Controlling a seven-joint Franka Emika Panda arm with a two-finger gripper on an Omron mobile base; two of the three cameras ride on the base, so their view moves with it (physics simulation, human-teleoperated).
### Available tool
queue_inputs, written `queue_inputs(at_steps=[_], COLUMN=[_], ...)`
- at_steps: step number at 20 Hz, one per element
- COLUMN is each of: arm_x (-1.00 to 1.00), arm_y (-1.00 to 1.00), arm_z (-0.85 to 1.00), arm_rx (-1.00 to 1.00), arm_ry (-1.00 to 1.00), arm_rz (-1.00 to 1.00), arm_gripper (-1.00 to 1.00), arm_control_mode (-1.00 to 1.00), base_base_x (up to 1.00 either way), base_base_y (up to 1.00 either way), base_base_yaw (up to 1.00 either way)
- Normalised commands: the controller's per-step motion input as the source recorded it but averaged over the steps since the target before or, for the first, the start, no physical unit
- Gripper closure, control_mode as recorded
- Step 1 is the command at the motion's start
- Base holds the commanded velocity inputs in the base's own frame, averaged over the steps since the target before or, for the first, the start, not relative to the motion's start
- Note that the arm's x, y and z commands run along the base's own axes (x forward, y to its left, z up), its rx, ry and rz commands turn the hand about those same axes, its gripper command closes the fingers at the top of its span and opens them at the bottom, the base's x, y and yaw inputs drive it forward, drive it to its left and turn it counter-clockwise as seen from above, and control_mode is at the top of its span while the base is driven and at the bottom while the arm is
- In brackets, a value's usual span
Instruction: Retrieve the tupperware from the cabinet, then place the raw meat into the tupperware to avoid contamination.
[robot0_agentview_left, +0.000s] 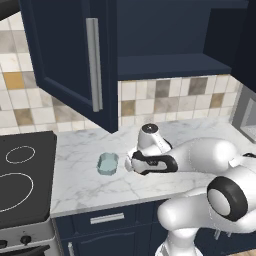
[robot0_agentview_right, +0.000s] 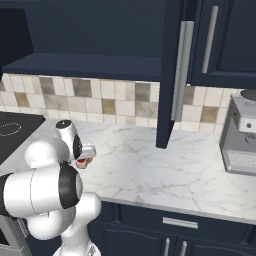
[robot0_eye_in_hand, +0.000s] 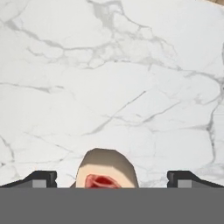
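Observation:
The tupperware, a small pale blue-grey container, sits on the marble counter below the open door of the navy cabinet. My gripper points down at the counter just right of the tupperware. In the hand view my gripper is open, its fingertips standing wide to either side. The raw meat, red with a tan rim, lies on the counter between them and touches neither. The raw meat also peeks out under the hand in the right base view.
A black stove top borders the counter on the left. A grey coffee machine stands at the far right. The open cabinet door hangs low over the counter behind the tupperware. Navy drawers run below the counter edge.

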Motion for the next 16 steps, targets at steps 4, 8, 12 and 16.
queue_inputs(at_steps=[4,8,12,16], arm_x=[0.11,0.14,0.08,0.12], arm_y=[-0.01,0.00,0.00,-0.02], arm_z=[-0.20,-0.16,-0.16,-0.19], arm_rx=[0.00,0.00,0.00,0.00], arm_ry=[0.00,0.00,0.00,0.00], arm_rz=[0.00,0.00,0.00,0.00], arm_gripper=[-1.00,-1.00,-1.00,-1.00], arm_control_mode=[-1.00,-1.00,-1.00,-1.00], base_base_x=[0.00,0.00,0.00,0.00], base_base_y=[0.00,0.00,0.00,0.00], base_base_yaw=[0.00,0.00,0.00,0.00])
